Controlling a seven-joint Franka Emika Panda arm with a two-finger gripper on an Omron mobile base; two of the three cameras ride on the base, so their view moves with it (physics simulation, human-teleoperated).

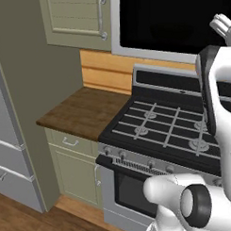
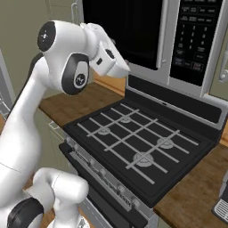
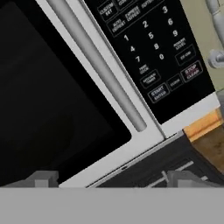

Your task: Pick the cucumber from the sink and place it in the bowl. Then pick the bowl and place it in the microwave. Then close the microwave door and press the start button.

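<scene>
**Microwave shut above the stove, tool spread wide in front of it**

The stove (image 2: 138,147) fills the middle of both base views, its black top with four burners under grey grates, a row of knobs along its front edge. A brown wooden countertop (image 1: 84,111) sits left of it in the left base view, and more of the same wood runs lower right in the right base view. A green cabinet door (image 1: 76,15) hangs at the top of the left base view, with drawers below the countertop. Nothing lies on the burners or the countertop in front of the microwave.

The microwave (image 2: 178,40) hangs above the stove, at the top of both base views. The microwave door (image 3: 57,96) lies flush with the frame, its glossy black window facing the arm. Its long grey handle (image 3: 94,61) stands upright in the right base view, between window and keypad (image 3: 153,48); in the hand view it runs diagonally from upper left to lower centre.

The tool (image 3: 113,179) has its two tips far apart at the bottom of the hand view, holding nothing, facing the door's lower corner.
</scene>
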